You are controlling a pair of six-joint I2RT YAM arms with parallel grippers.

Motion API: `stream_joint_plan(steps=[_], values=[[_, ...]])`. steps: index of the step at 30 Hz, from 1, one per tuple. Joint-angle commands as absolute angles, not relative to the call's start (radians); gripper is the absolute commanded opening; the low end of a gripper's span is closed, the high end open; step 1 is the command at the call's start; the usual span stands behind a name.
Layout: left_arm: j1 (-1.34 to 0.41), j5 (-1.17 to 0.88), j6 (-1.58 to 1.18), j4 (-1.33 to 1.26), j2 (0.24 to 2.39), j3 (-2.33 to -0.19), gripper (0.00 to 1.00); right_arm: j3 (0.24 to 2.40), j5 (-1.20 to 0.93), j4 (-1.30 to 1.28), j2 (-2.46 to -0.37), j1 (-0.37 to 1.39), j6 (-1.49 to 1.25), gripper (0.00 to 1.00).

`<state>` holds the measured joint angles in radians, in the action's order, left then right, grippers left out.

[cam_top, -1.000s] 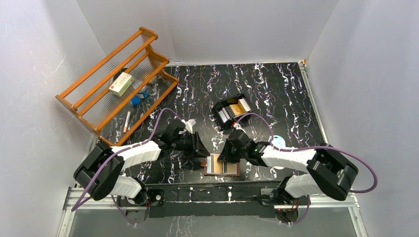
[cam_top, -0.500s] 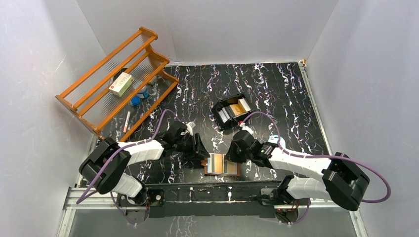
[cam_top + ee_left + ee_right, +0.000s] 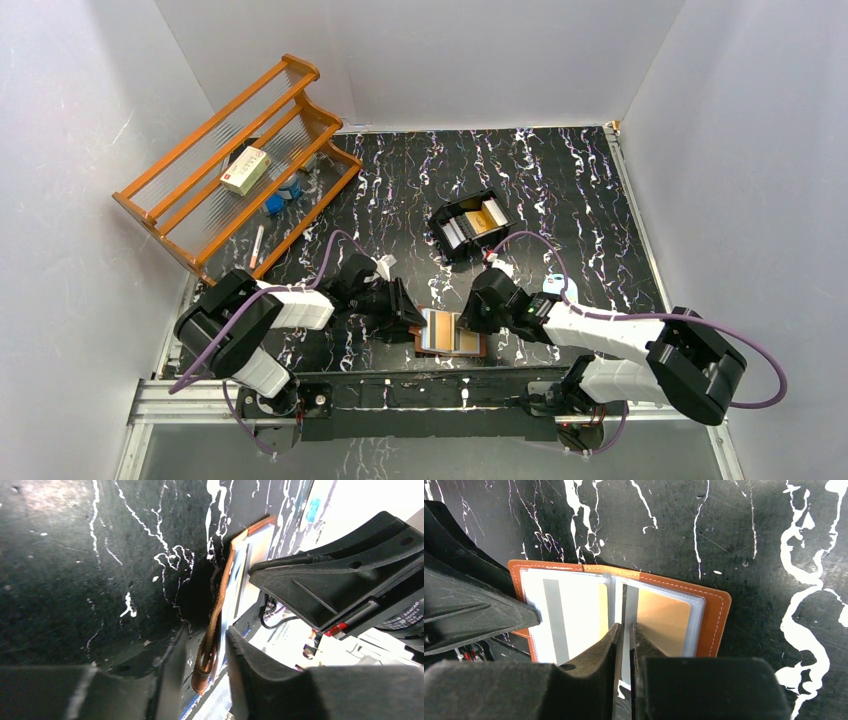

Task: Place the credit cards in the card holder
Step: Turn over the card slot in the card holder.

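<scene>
The left claw pinches the card holder's lifted cover; the right claw grips a striped credit card, plain only from its wrist.

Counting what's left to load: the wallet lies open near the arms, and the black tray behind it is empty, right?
Not empty: the top view shows cards in the black tray, one orange-gold and one grey. The wallet does lie open near the arms.
</scene>
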<state>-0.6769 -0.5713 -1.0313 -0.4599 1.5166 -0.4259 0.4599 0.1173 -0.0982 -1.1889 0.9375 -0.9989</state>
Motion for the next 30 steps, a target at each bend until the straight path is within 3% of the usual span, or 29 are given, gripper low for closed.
stream_joint_plan(steps=[1,14,20,26,30], values=[[-0.684,-0.644,-1.085,-0.606,1.533,-0.418,0.26,0.433,0.124,-0.091,-1.204,0.942,-1.005,0.19],[-0.693,-0.641,-1.107,-0.647,1.496,-0.416,0.00,0.422,0.113,-0.059,-1.208,0.942,-1.009,0.19],[-0.693,-0.657,-1.101,-0.609,1.459,-0.443,0.00,0.444,0.070,0.016,-1.243,0.942,-1.000,0.21],[-0.693,-0.603,-0.890,-0.268,1.295,-0.572,0.00,0.534,0.001,0.073,-1.305,0.942,-0.962,0.29],[-0.692,-0.597,-0.831,-0.188,1.245,-0.618,0.00,0.567,-0.017,0.116,-1.381,0.942,-0.959,0.29]])
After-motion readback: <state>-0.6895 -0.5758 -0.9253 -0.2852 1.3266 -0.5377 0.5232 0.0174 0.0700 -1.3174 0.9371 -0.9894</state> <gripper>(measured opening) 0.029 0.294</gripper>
